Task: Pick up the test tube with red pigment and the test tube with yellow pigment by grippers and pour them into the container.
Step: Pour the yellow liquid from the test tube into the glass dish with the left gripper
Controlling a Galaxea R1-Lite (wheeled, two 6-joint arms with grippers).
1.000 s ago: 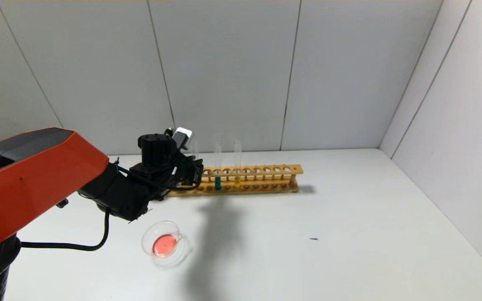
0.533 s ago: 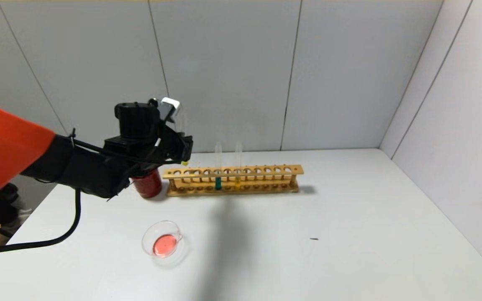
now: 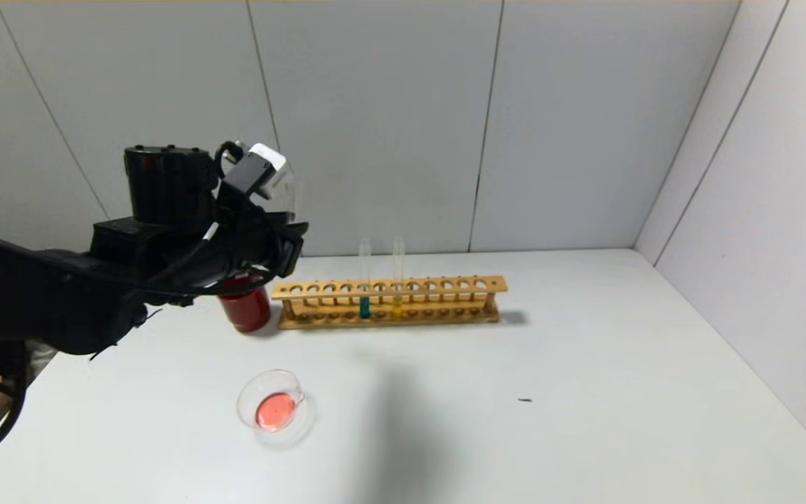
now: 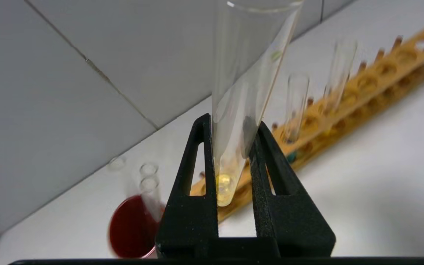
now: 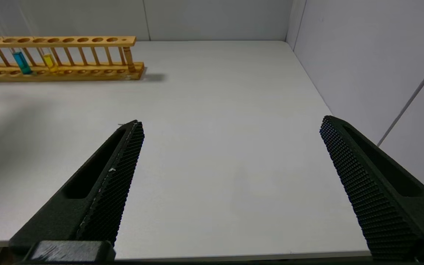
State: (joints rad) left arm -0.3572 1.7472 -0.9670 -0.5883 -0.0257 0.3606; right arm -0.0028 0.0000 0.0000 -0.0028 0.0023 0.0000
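My left gripper [image 3: 290, 234] is shut on the test tube with yellow pigment [image 3: 296, 197] and holds it upright in the air, above the red cup and the rack's left end. In the left wrist view the black fingers [image 4: 202, 154] clamp the tube [image 4: 248, 73] near its lower part, with yellow liquid at its round bottom. The container [image 3: 273, 409], a low clear glass dish, stands on the near left of the table and holds red liquid. No tube with red liquid shows. My right gripper [image 5: 232, 121] is open and empty over the right side of the table.
A wooden rack [image 3: 389, 287] stands at the back, holding a teal-liquid tube [image 3: 364, 304] and a second yellow tube [image 3: 397, 280]. A dark red cup [image 3: 244, 308] beside its left end holds empty clear tubes [image 4: 149, 176]. Walls close the back and right.
My left arm has risen and drawn back to the left, lifting the yellow tube out of the rack's left end. The red cup is now uncovered. The dish has not moved.
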